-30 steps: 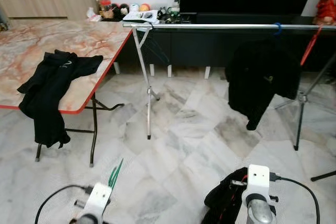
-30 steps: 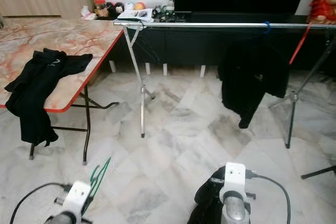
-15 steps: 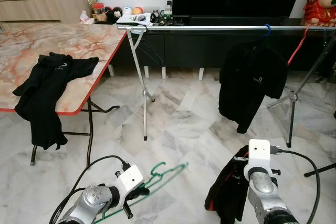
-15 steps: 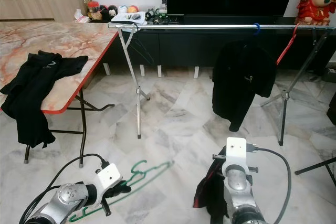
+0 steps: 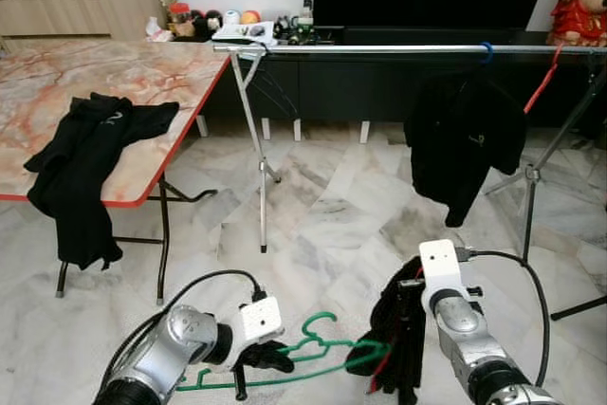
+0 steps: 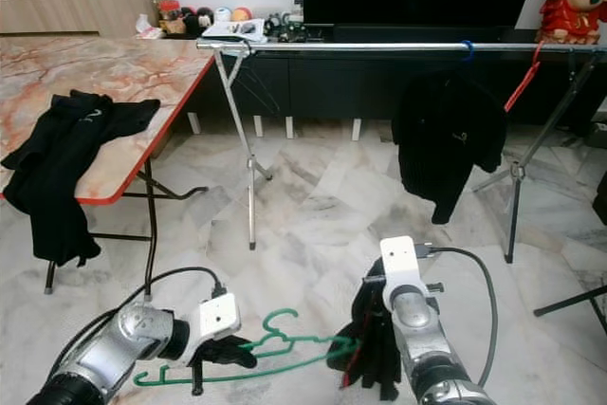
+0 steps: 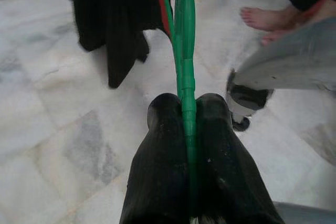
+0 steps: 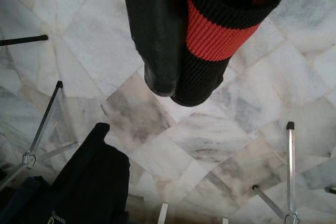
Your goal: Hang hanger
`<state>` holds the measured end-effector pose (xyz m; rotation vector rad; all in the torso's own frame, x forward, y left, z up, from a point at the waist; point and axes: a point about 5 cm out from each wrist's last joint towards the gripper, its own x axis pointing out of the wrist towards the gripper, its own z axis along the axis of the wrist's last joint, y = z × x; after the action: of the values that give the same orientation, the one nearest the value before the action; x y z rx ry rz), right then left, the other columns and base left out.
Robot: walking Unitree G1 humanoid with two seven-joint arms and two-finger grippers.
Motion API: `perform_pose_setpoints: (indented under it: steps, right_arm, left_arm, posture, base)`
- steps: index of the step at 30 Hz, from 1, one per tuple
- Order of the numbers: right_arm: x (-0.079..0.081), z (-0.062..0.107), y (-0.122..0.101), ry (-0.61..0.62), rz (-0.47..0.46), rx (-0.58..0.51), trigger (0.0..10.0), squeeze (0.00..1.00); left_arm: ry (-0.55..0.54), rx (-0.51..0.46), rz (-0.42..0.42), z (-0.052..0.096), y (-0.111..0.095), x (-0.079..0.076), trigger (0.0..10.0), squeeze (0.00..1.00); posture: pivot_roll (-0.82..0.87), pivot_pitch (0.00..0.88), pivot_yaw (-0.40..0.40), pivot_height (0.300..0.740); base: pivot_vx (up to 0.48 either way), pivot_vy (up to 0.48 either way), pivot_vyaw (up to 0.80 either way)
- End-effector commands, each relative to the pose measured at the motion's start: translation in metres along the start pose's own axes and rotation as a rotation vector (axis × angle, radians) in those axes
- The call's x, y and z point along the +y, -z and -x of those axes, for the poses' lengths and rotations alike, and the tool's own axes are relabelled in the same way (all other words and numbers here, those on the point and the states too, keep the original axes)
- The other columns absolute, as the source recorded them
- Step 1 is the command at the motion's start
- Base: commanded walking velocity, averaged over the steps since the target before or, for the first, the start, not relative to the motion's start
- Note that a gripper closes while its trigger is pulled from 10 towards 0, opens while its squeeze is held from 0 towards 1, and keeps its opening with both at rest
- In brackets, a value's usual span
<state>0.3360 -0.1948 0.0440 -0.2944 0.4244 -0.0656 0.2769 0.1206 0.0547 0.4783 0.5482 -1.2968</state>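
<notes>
From the left eye view, the left hand (image 5: 268, 356) is clenched on a green hanger (image 5: 308, 358), held low over the marble floor (image 5: 322, 215). The hanger's long axis runs across toward the right hand (image 5: 403, 329), which grips a black garment (image 5: 398, 339); the hanger's far tip touches or enters that cloth. The steel rail (image 5: 379, 47), already carrying a black shirt (image 5: 465, 144), stands well ahead and higher. Another black top (image 5: 90, 163) drapes over the bench's near edge.

The right eye view gives the same layout.

In the left wrist view, both fingers (image 7: 163, 166) pinch the green bar, pointing at the garment; a person's bare foot (image 7: 265, 18) is nearby.

In the right wrist view, the fingers (image 8: 157, 30) clamp a black cuff with a red band (image 8: 220, 30).
</notes>
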Motion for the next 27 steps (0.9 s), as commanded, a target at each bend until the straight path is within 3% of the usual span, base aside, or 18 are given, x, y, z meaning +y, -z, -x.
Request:
perform_pose_setpoints:
  steps: [1,7,12,20,27]
  right_arm:
    - [0.000,-0.002,-0.014,-0.002,0.009,-0.037,10.0,0.00]
    - [0.002,-0.002,-0.012,-0.009,0.009,-0.028,10.0,0.00]
    - [0.007,-0.002,-0.012,-0.020,-0.001,-0.029,10.0,0.00]
    - [0.012,0.000,-0.008,-0.036,-0.009,-0.020,10.0,0.00]
    - [0.015,0.001,-0.006,-0.067,-0.024,-0.016,10.0,0.00]
  left_arm:
    - [0.017,-0.012,0.010,0.003,-0.002,-0.002,10.0,0.00]
    - [0.016,-0.023,0.014,0.001,-0.009,-0.005,10.0,0.00]
    - [-0.125,-0.054,0.028,-0.003,-0.012,0.005,10.0,0.00]
    - [-0.257,-0.094,0.048,-0.004,-0.015,0.010,10.0,0.00]
    - [-0.255,-0.124,0.075,-0.007,-0.017,0.008,10.0,0.00]
  posture:
    - [0.07,0.012,0.039,0.740]
    - [0.07,0.010,0.040,0.740]
    - [0.07,0.013,0.040,0.740]
    - [0.07,0.018,0.038,0.740]
    - [0.07,0.025,0.035,0.740]
  base:
    - [0.000,0.000,0.00]
    - [0.000,0.000,0.00]
    - [0.000,0.000,0.00]
    - [0.000,0.000,0.00]
    - [0.000,0.000,0.00]
